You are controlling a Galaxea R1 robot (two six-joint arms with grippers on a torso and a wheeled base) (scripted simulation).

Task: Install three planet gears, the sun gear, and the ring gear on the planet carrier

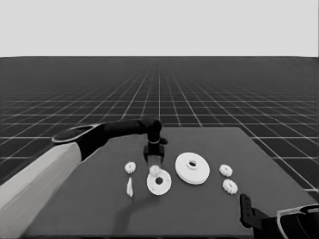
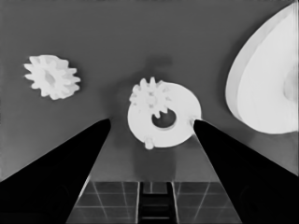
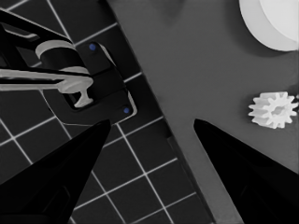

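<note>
White parts on a dark table make up the scene, and only 1 gear is seated so far. Nearest the camera, the right gripper waits at the lower right corner; its wrist view shows its fingers spread wide with nothing between them, over the table's corner.

Next out, the thin white piece stands just left of the smaller round part, the planet carrier. The seated planet gear rests on the carrier's face beside the wide centre hole. The left gripper hangs directly above it, fingers parted and straddling the carrier, holding nothing.

Right of the carrier, 2 loose gears lie close together. Another loose gear sits to the carrier's left. Just beside the carrier on its right lies the larger round part, the ring gear.

My worry is the lift-off: the open fingers flank the carrier closely, so a sideways drift as the arm rises could nudge the carrier and unseat the gear. I cannot tell whether the gear is fully down on a peg; if it sits cocked, later gears may not mesh and the ring gear would not settle. A reach toward the left gear could also clip the thin piece.
</note>
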